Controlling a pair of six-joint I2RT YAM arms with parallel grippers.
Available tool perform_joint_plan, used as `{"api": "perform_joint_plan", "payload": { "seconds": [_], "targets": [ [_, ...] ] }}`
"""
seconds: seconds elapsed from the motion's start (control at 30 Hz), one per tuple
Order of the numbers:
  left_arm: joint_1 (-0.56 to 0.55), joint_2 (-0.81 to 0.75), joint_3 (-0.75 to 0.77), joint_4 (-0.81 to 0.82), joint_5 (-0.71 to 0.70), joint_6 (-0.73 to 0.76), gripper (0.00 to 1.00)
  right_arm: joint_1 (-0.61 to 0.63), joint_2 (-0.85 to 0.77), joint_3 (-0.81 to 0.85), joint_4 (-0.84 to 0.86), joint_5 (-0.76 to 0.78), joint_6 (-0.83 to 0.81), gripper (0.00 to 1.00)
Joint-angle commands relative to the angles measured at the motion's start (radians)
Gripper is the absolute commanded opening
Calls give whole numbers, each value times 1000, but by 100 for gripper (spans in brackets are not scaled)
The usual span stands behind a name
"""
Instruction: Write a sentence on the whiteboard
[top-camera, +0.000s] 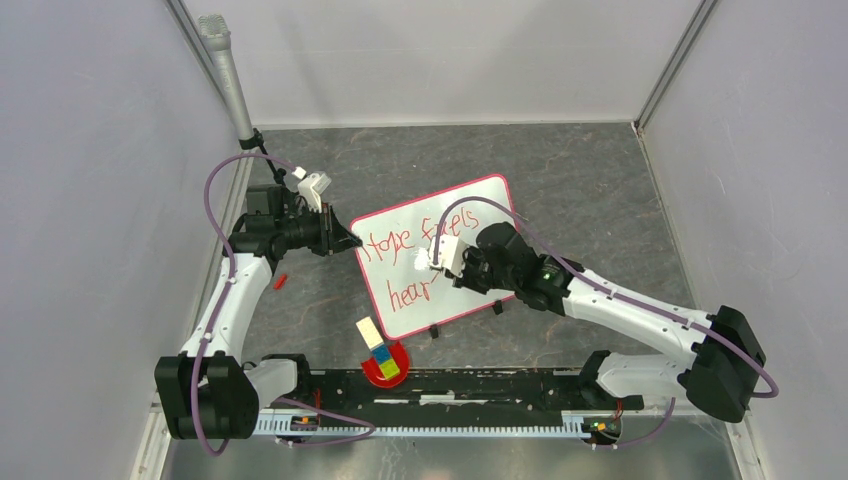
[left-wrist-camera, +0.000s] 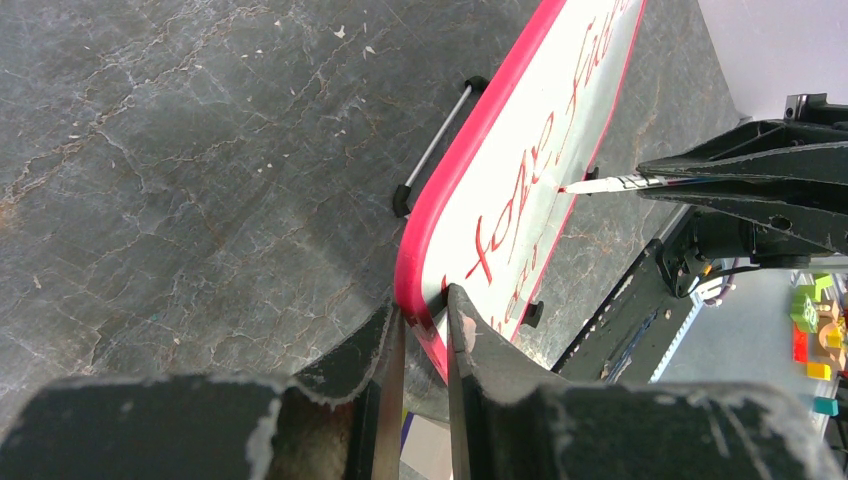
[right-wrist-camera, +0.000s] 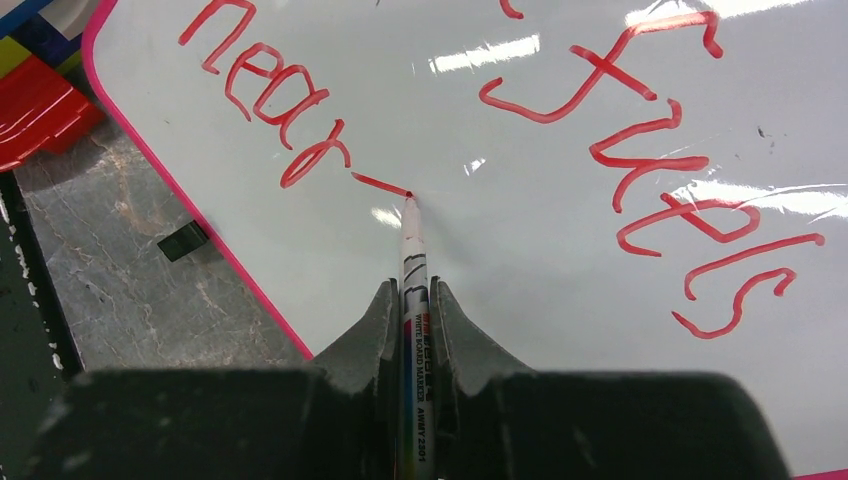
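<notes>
Overhead, the whiteboard (top-camera: 480, 200) sits tilted and skewed mid-table. The left gripper (top-camera: 345, 240) is at its far-left corner, likely to stop it sliding under the pen. The right gripper (top-camera: 432, 262) sits over the second line of red handwriting.

Seen from the left wrist, that gripper's two fingers (left-wrist-camera: 385, 350) are clenched on the board's red-pink rim, one on either side of it. Beyond, a slim marker (left-wrist-camera: 610, 184) slants down to the glossy face.

From the right wrist, the right gripper is clamped on the whiteboard marker's barrel. The tip touches the end of a short dash after the last word, so the sentence looks unfinished. A black clip (right-wrist-camera: 184, 241) juts from the board's edge.

Underneath is a dark grey, marble-patterned tabletop (top-camera: 600, 200), matte beside the shiny board. Pale grey walls (top-camera: 90, 150) enclose it. A red bowl of coloured blocks (top-camera: 385, 365) sits near the arm bases.
</notes>
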Motion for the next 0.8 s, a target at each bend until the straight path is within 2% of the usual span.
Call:
{"api": "perform_joint_plan", "payload": {
  "seconds": [0.0,0.33,0.53,0.77],
  "targets": [
    [-9,-2,-11,-29,3,34,3,-6,-10,46,6,-29,0,0],
    [-10,4,-11,-29,2,37,3,-6,32,92,36,-71,23,0],
    [-9,5,-12,-29,0,40,3,-6,57,50,53,-43,20,0],
    [-9,5,-13,-29,0,40,3,-6,15,-39,57,-55,33,0]
  ]
}}
